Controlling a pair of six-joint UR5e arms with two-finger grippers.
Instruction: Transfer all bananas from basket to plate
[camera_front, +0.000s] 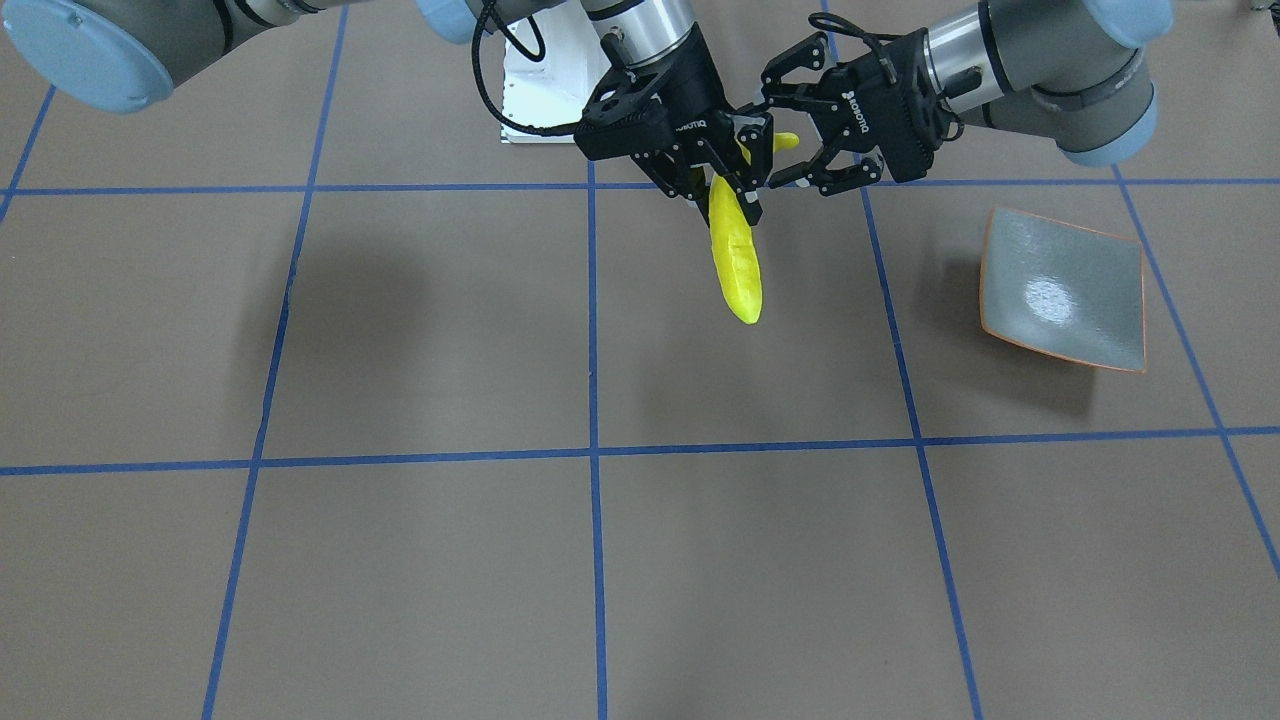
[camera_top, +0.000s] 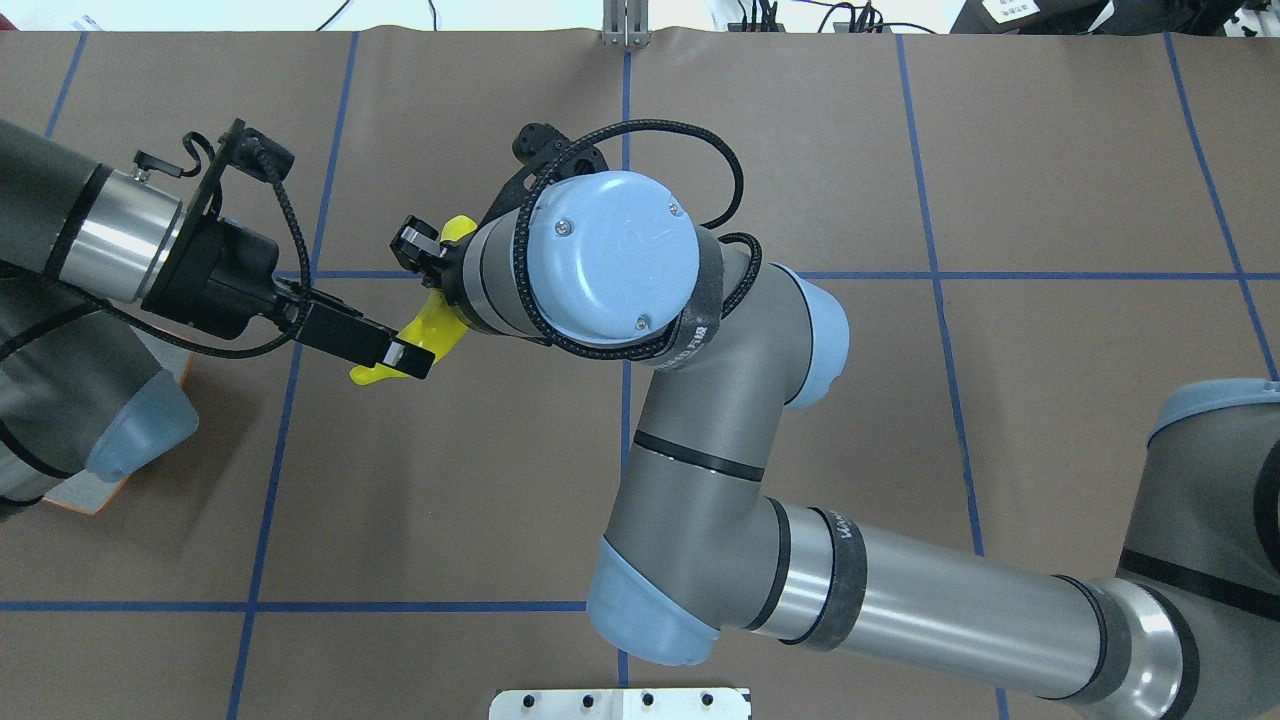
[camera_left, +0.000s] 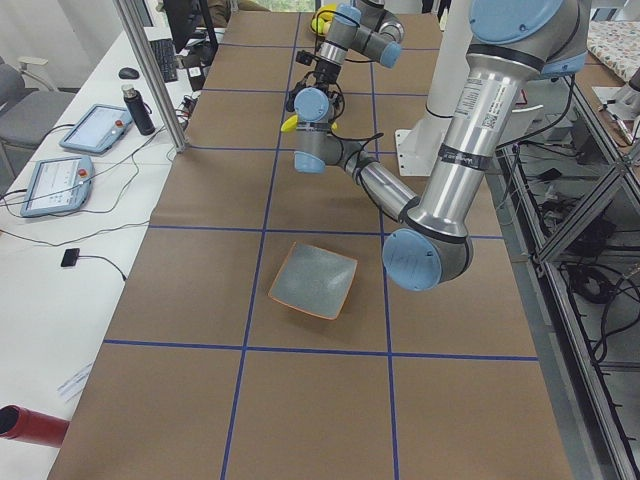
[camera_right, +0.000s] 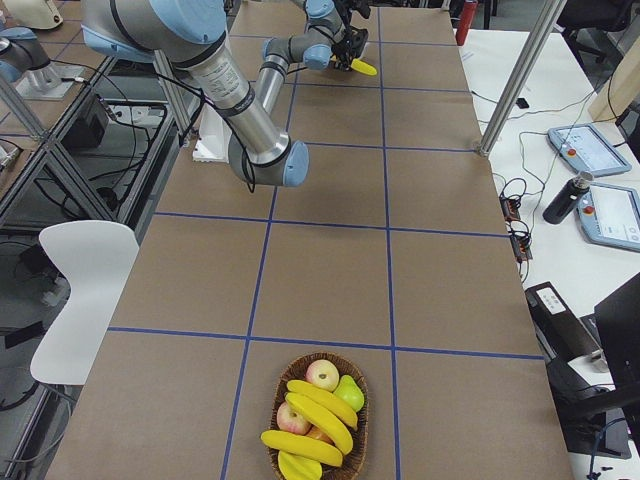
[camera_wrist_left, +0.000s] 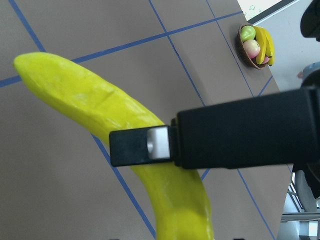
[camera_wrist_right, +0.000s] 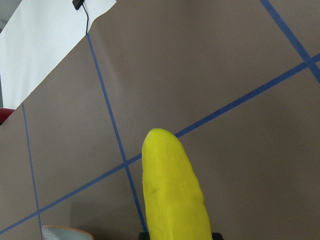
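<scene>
My right gripper (camera_front: 725, 195) is shut on a bright yellow banana (camera_front: 735, 265) and holds it in the air above the table, long end hanging down. My left gripper (camera_front: 772, 143) is open, its fingers on either side of the banana's upper stem end; one finger (camera_wrist_left: 150, 145) crosses the banana (camera_wrist_left: 115, 120) in the left wrist view. The grey-green plate (camera_front: 1060, 290) with an orange rim lies empty on the table to the robot's left. The basket (camera_right: 352, 380) at the far right end holds four more bananas (camera_right: 320, 402) with apples and a pear.
The white robot base plate (camera_front: 540, 100) sits behind the grippers. In the overhead view the left arm covers most of the plate (camera_top: 100, 497). A side bench holds tablets (camera_left: 95, 125) and a bottle (camera_left: 138, 108). A metal post (camera_left: 150, 70) stands at the table edge.
</scene>
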